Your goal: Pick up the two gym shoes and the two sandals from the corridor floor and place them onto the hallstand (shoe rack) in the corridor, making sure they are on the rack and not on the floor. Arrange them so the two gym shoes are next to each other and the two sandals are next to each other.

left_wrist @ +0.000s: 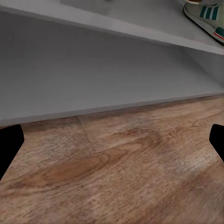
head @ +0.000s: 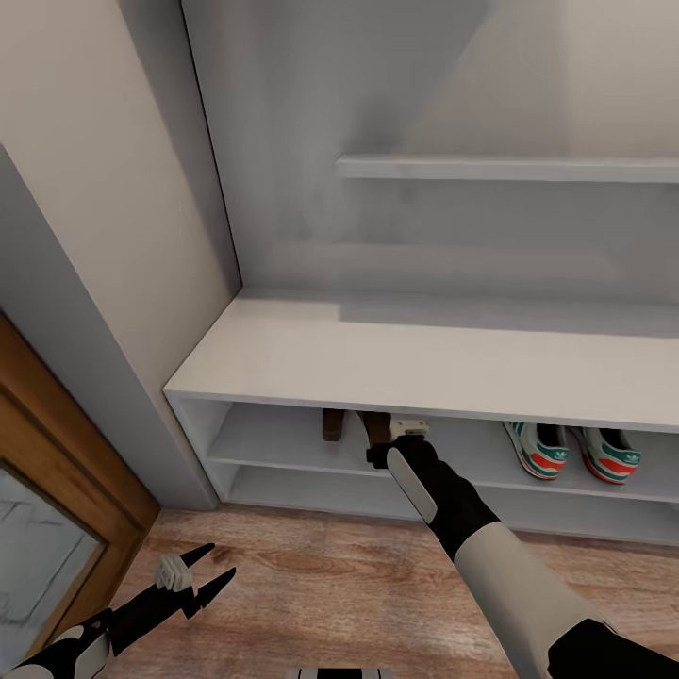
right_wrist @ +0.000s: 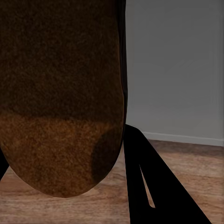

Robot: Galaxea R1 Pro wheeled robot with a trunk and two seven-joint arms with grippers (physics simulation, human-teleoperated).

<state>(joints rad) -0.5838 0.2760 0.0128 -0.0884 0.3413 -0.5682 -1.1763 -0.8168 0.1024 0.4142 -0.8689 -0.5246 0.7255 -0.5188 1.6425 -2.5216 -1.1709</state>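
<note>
The two gym shoes (head: 538, 449) (head: 610, 455) stand side by side on the upper shelf of the hallstand (head: 396, 363), at its right. One sandal (head: 332, 424) stands on the same shelf further left. My right gripper (head: 385, 437) reaches into that shelf just right of it, shut on the second sandal (head: 377, 426). In the right wrist view this sandal's brown sole (right_wrist: 63, 93) sits close up beside one black finger (right_wrist: 140, 186). My left gripper (head: 203, 580) hangs open and empty over the corridor floor (head: 330, 585), its fingertips (left_wrist: 9, 149) wide apart; one gym shoe (left_wrist: 205, 11) shows beyond.
A wooden door frame (head: 66, 453) and a grey wall (head: 113, 283) close in the left side. A wall shelf (head: 509, 170) hangs above the hallstand's flat top. The lower shelf (left_wrist: 93, 70) lies just past the floor planks.
</note>
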